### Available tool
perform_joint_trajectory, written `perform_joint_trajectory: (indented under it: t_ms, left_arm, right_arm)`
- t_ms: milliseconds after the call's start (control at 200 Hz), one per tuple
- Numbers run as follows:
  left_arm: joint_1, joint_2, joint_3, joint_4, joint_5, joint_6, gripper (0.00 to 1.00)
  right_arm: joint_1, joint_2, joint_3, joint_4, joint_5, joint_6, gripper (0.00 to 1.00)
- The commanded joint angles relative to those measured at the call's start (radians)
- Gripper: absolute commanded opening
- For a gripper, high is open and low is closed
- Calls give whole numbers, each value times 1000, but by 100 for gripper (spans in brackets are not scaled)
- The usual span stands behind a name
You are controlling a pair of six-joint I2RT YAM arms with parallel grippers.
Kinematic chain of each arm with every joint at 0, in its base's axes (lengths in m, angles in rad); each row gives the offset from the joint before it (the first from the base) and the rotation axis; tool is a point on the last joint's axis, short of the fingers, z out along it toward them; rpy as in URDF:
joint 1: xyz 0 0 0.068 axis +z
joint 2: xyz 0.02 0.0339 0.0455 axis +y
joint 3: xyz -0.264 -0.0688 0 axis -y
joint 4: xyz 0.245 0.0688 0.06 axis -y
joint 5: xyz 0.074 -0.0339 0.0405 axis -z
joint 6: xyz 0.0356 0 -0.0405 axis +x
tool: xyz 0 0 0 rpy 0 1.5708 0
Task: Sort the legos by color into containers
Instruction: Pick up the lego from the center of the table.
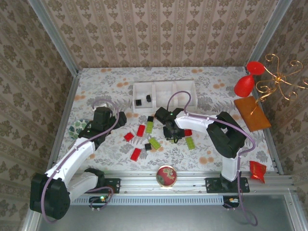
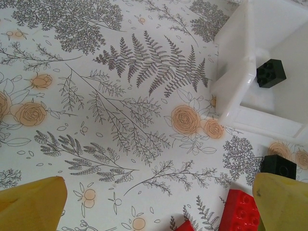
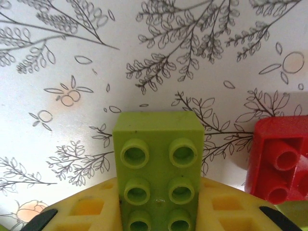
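Clamping green lego (image 3: 159, 159), R tool (image 3: 159, 211) partly cropped, red lego (image 3: 279, 161) clipped

right gripper (image 3: 159, 209): clamped on lime-green lego (image 3: 159, 154) | red lego (image 3: 279, 163): just right of it | surface: floral cloth (image 3: 72, 57)

Tablecloth (image 1: 103, 86) open left of tray (image 1: 163, 83); bricks (image 1: 149, 127) crowd centre; red brick (image 3: 279, 159) beside right claw (image 3: 159, 211).

Was a lab robot cell dressed up as a home: damask wallpaper panels (image 1: 159, 33) in aluminium framing (image 1: 54, 36), floral cloth (image 1: 110, 83) on the table, left arm (image 1: 72, 159) and right arm (image 1: 226, 139) bolted to a rail (image 1: 192, 180), gold wire ornament (image 1: 281, 79) in the corner.
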Motion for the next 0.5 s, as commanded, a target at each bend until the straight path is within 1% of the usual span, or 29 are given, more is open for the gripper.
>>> perform_joint_trajectory:
  t_ms: [0,240,495]
  left_arm:
    - [8,-1,-8,7,6,-17,100]
    - [10,-2,-5,5,9,-16,100]
    - [12,-2,-5,6,18,-15,100]
  right_arm:
    - [-11,-70,46,-39,36,-24,16]
    - [-53,-165,87,-85,87,-77,15]
    - [-169,-226,102,-68,86,-144,15]
